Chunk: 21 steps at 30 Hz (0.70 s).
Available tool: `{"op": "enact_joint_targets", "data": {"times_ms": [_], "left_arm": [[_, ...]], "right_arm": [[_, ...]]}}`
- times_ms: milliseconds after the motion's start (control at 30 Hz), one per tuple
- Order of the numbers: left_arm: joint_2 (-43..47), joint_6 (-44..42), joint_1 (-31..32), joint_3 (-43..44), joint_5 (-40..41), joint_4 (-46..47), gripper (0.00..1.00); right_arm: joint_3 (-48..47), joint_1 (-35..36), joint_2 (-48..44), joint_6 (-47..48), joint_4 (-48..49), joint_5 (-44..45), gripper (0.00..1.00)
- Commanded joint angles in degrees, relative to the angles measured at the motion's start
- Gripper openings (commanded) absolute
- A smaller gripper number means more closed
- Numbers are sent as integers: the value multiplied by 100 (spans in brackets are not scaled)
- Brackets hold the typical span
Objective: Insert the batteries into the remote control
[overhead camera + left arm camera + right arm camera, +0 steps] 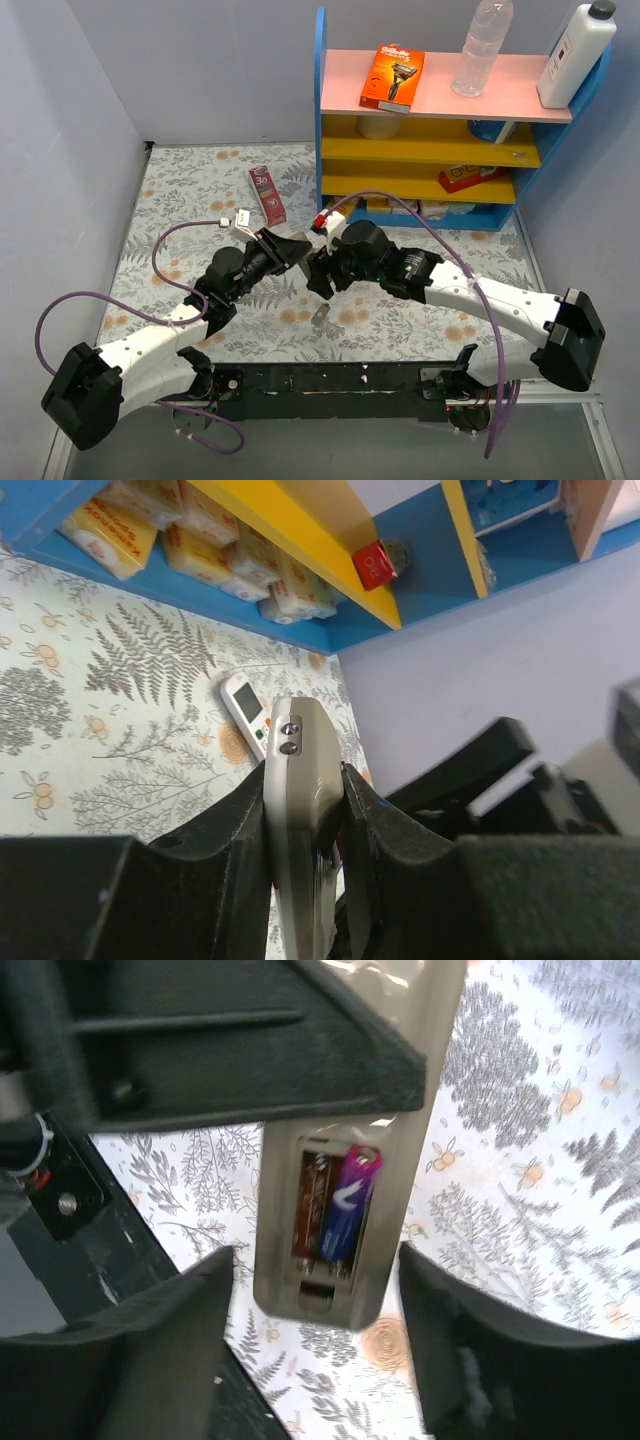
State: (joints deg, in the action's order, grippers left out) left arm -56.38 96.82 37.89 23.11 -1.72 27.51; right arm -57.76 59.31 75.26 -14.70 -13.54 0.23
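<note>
Nearest me: black base rail [330,380] along the table's [180,180] near edge, with both arms reaching in to meet over the middle of the table.

Left arm [170,330]: left jaws are clamped tight on the remote control [300,820]. It's a grey body held edge-on, with a pad pressed against each broad face. The remote control is off the table, up between the two wrists.

On the right wrist cam the remote control's back faces the lens with the battery bay open. One blue-purple battery [347,1210] sits in the right slot, slightly slanted, top end by the bay's upper lip. The left slot [312,1205] reads dark reddish; I can't tell if that's a cell or a bare bay.

On the table under the wrists, toward the near edge, lies a small grey piece [322,318]. I can't tell what it is.

Right arm [470,290]: right jaws are spread wide and hold nothing. Its fingers [150,1350] flank the remote control's lower end with a gap on both sides.

Left wrist cam also shows a small white remote [247,712] flat on the table near the shelf's base.

Far side: a red box [267,193] lies just left of the blue shelf [322,120], which stands at the far right corner. On the shelf's pink top are an orange razor pack [392,77], a clear bottle [480,50] and a white bottle [575,55].
</note>
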Motion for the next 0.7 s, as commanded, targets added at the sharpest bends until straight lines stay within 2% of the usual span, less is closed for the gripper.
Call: {"op": "enact_joint_targets", "data": {"times_ms": [0,67,233,367,467,667], "left_arm": [[188,-154,-45,79,180,-202,0],[215,-137,-45,44,180,-228,0],[303,-119,-45,27,-65,-255,0],[321,-180,-45,53,-346,-237,0],[329,-259,-45,105,-636,-237,0],[373,-435,-45,211,-1085,-342,0]], "right_arm": [[-34,37,-618,773,361,-208,79],[-78,37,-802,1125,282,-208,86],[-157,-51,-1154,1759,97,-417,88],[-166,-270,-1321,2521,168,-830,76],[-218,-376,-1286,3076,141,-1331,71],[-385,-525,-1137,3684,71,-1859,57]]}}
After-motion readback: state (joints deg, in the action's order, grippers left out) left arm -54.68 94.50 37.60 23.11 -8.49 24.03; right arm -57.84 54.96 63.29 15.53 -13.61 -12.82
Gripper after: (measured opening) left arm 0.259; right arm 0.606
